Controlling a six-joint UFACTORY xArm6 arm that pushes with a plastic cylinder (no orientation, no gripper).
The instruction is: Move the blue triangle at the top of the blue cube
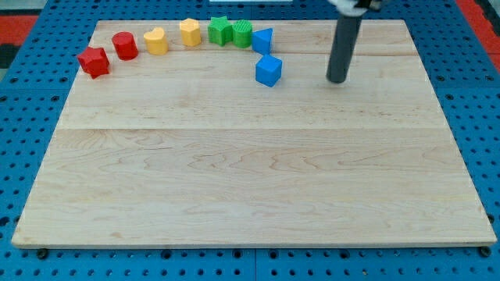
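The blue triangle (263,40) sits near the view's top, just right of a green round block (243,33). The blue cube (269,70) lies directly below it, no visible gap between them. My tip (337,80) stands on the board to the right of the blue cube, well apart from it and touching no block.
A row of blocks curves along the view's top left: a red star-like block (93,62), a red cylinder (124,45), a yellow heart-like block (156,40), a yellow hexagon-like block (190,32), a green star (219,30). The wooden board (250,172) lies on blue pegboard.
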